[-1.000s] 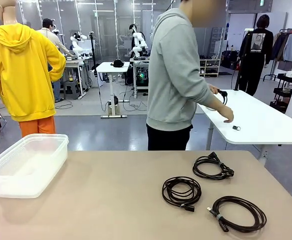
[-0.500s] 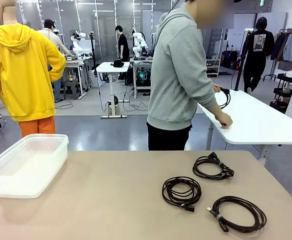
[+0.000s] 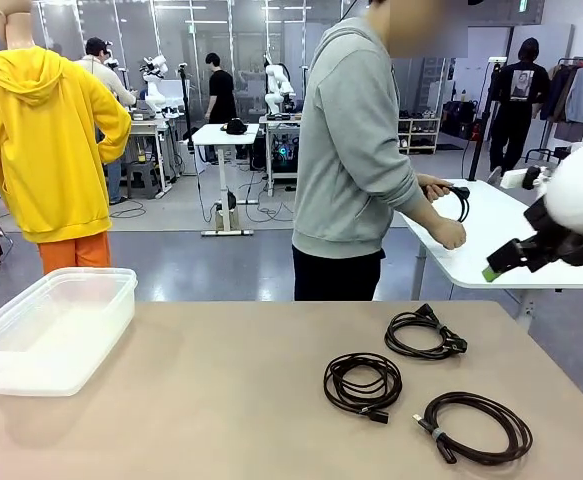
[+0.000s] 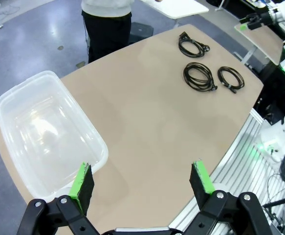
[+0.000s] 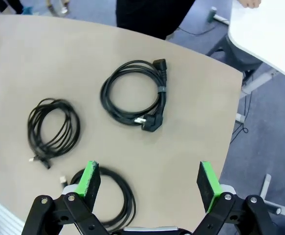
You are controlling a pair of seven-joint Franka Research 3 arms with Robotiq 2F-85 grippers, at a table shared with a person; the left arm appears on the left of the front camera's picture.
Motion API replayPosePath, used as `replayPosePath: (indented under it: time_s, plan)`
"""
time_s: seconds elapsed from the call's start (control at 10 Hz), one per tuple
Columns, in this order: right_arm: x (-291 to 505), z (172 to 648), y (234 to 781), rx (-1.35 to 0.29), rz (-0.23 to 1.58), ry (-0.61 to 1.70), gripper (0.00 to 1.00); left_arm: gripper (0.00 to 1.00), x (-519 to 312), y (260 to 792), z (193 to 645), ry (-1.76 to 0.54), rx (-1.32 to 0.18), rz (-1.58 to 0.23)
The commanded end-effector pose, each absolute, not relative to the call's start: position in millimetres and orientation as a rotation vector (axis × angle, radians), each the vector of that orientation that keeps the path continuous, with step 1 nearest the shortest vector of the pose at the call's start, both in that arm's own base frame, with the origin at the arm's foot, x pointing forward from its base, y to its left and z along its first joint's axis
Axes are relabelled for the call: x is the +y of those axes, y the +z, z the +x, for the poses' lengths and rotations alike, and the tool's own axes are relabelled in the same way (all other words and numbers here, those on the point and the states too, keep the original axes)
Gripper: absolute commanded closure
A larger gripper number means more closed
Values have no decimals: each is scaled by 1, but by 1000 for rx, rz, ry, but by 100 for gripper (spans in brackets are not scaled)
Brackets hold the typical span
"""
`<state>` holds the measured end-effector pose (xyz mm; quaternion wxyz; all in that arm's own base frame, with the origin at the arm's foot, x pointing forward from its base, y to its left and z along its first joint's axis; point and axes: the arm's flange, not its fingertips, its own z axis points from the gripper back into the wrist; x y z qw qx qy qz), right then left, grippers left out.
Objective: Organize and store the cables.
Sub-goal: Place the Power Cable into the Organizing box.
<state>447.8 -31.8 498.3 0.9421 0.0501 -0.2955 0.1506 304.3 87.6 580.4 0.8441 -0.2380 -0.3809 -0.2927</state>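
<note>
Nothing is stored yet, by my reading. My right pincer hangs wide open and empty over the cables: the plugged cable ahead of it, the thin cable ahead and off to one side, the third cable just under one finger. My left pincer, equally wide and empty, is above a corner of the clear bin, which holds nothing
</note>
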Motion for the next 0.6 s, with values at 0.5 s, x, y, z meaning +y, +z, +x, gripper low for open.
replayPosePath:
  time_s: [0.5]
  plan:
    - [-32,448,498,-603,102,307,0,0,87,582,305,-626,-809,-504]
